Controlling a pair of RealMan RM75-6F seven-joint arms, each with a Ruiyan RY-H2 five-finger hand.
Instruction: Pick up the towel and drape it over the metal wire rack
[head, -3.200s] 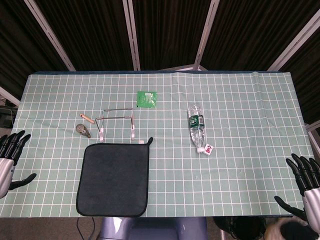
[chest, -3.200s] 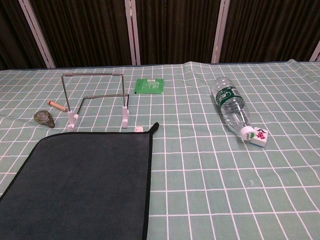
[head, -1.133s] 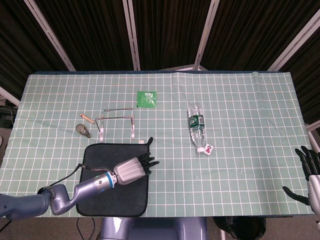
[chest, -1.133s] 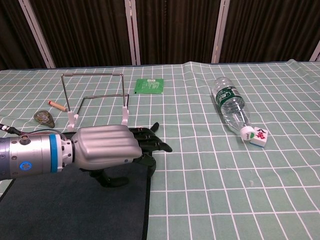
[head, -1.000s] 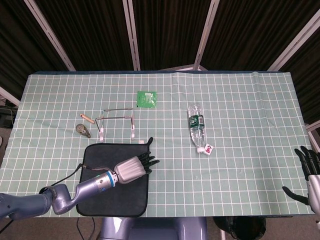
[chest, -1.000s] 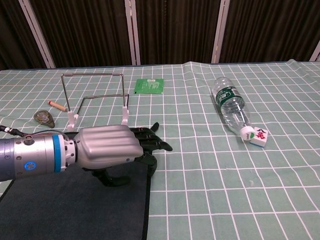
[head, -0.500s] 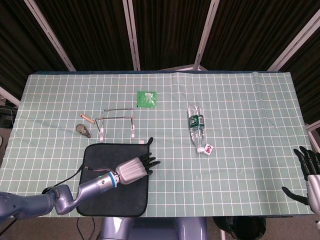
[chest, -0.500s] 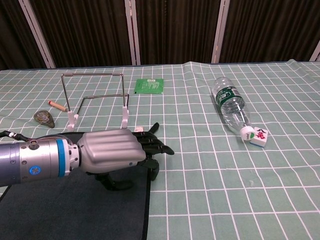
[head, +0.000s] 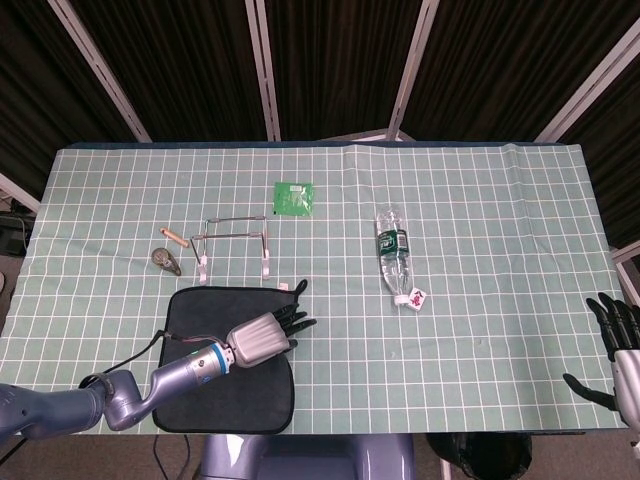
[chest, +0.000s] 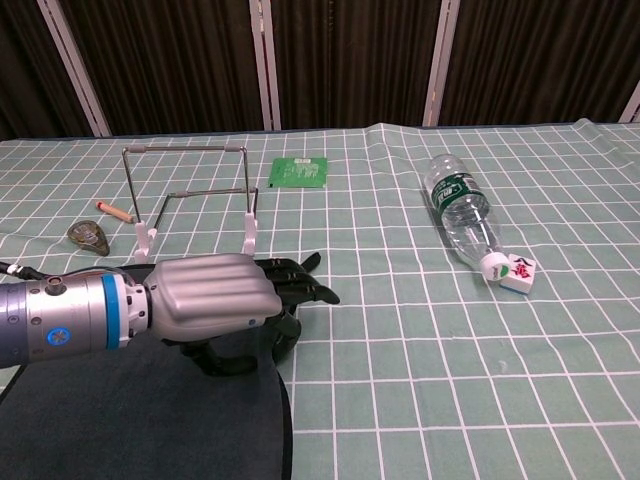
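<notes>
Dark slatted panels are backing a table spread with a green gridded cloth (head: 470, 330), and everything is being played out on it. One towel (head: 225, 385), dark and black-edged, is lying at the near edge towards the left corner, and its right-hand border is already being drawn inward and rucked up under the left hand (chest: 215, 300). That hand is being pressed down onto the towel's far right corner with dark fingers (chest: 300, 285) curled around the hem; a grip appears to be forming, though how firmly the fabric is being pinched cannot be told.

The towel is being judged soft, light and limp: it will sag and fold, so a hold at the corner or along the hem is being favoured, with a high lift needed to clear the top bar. One metal wire rack (chest: 195, 195) is standing just beyond the towel's far edge.

The right hand (head: 615, 350) is being kept at the near right corner, fingers spread, holding nothing.

Counted elsewhere: one plastic bottle (chest: 462, 215), one mahjong tile (chest: 518, 273) touching its cap, one green packet (chest: 299, 171).
</notes>
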